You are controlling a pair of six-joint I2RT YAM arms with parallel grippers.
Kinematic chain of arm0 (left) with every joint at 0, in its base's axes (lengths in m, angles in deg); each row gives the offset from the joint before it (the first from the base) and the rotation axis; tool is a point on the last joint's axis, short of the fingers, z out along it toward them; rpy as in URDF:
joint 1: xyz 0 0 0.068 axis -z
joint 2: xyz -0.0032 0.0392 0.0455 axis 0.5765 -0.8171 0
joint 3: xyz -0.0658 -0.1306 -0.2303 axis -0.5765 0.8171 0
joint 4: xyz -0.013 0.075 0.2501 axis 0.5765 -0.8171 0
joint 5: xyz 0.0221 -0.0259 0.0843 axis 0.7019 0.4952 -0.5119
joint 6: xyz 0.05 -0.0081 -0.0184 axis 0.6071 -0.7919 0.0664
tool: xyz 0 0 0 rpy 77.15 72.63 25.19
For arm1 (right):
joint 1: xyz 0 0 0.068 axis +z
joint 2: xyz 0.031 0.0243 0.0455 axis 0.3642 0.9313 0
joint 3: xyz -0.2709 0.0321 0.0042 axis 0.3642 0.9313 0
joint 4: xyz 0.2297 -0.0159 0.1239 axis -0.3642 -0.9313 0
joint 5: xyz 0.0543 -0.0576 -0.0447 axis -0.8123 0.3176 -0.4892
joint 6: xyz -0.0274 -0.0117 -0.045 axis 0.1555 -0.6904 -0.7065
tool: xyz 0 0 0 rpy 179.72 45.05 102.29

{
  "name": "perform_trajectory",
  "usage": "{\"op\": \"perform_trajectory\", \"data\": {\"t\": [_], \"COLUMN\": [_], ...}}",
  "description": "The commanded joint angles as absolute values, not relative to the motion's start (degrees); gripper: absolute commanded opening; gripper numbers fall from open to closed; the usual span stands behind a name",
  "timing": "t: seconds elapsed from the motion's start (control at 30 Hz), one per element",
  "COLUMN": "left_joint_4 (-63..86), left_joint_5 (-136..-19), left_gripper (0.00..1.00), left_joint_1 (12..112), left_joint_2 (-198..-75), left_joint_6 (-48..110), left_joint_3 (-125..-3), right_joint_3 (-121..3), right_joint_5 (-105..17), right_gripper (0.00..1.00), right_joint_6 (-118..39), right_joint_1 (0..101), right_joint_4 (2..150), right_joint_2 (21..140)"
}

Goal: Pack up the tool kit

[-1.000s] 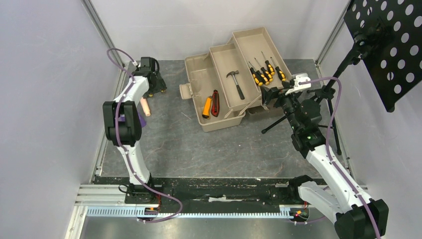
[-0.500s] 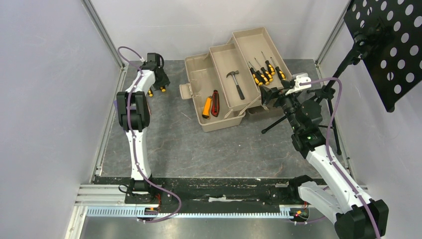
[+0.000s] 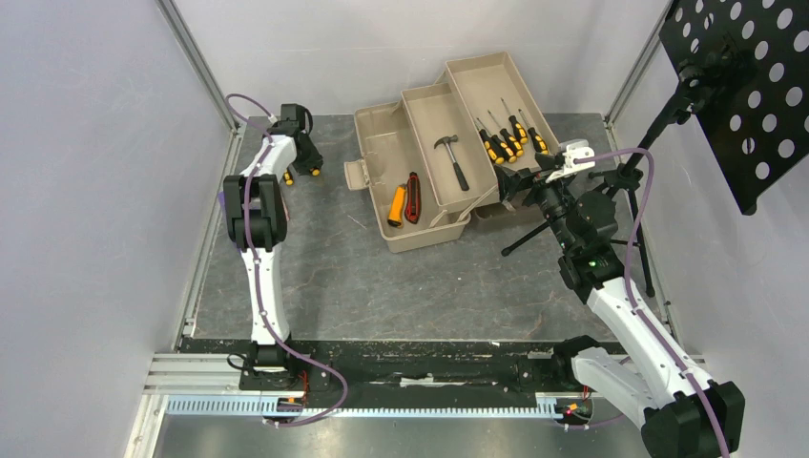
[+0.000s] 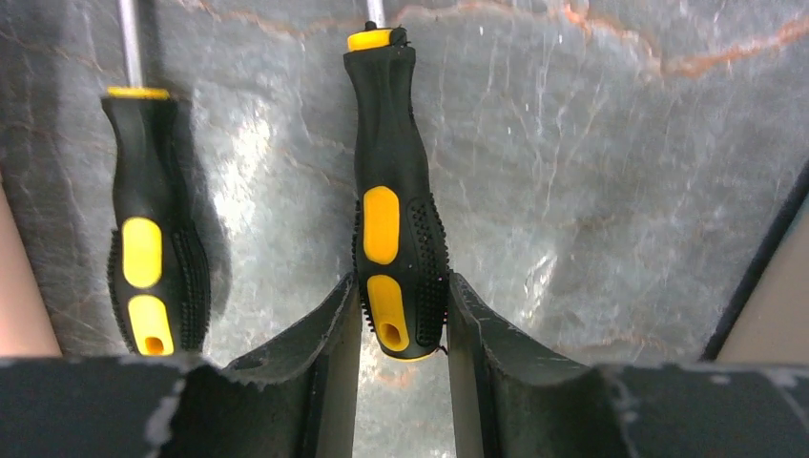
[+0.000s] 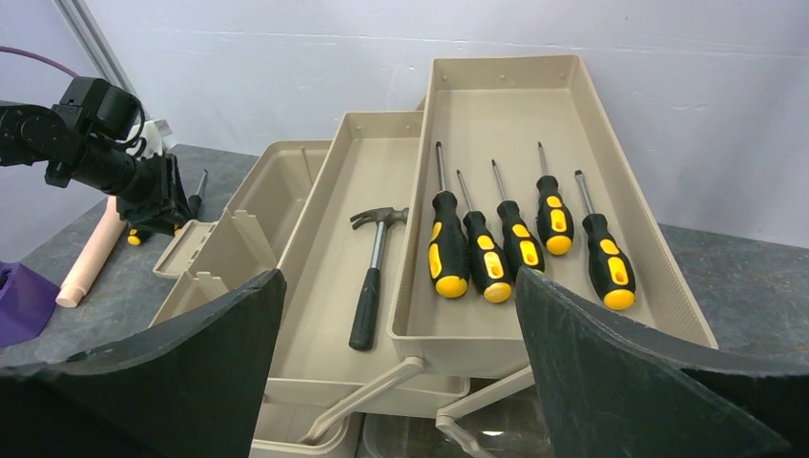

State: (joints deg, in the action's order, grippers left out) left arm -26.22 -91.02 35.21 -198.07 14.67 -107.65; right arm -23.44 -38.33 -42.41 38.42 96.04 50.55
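Black-and-yellow screwdriver (image 4: 396,229), mid-frame on the table (image 4: 591,191), is pinched at its butt by the left gripper (image 4: 401,320). The right gripper (image 5: 399,279) faces the toolbox (image 5: 506,105), jaws spread wide.

The toolbox (image 3: 382,153) stands open at the back of the table (image 3: 382,286), its 3 tiers stepped up to the right. The base holds a knife (image 3: 412,197) beside an orange tool (image 3: 397,206), the middle tray a hammer (image 3: 450,157), the top tray screwdrivers (image 3: 510,138). Far left, the left gripper (image 3: 305,162) sits low over a loose screwdriver (image 3: 311,172). The right gripper (image 3: 508,186) hovers at the toolbox's right end.
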Motion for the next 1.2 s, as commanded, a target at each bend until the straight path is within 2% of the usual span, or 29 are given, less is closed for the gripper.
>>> {"op": "perform_trajectory", "data": {"t": [0.0, 0.3, 0.8, 1.17], "left_joint_4": [-24.6, -17.5, -5.8, 4.8], "left_joint_5": [-86.2, -79.9, -72.1, -59.7], "left_gripper": [0.02, 0.02, 0.02, 0.02], "left_joint_1": [35.3, 35.3, 35.3, 35.5], "left_joint_2": [-191.3, -173.2, -139.3, -120.3], "left_joint_6": [12.8, 9.4, 0.6, -8.4], "left_joint_3": [-101.7, -90.4, -64.9, -49.6], "right_joint_3": [-24.4, -24.4, -25.5, -28.0], "right_joint_5": [-40.4, -45.8, -59.5, -59.2], "right_gripper": [0.93, 0.91, 0.87, 0.87], "right_joint_6": [-41.2, -37.4, -23.9, -7.9], "right_joint_1": [38.3, 38.3, 39.4, 51.1], "right_joint_4": [98.7, 100.1, 106.1, 118.4], "right_joint_2": [50.7, 51.6, 56.9, 67.3]}}
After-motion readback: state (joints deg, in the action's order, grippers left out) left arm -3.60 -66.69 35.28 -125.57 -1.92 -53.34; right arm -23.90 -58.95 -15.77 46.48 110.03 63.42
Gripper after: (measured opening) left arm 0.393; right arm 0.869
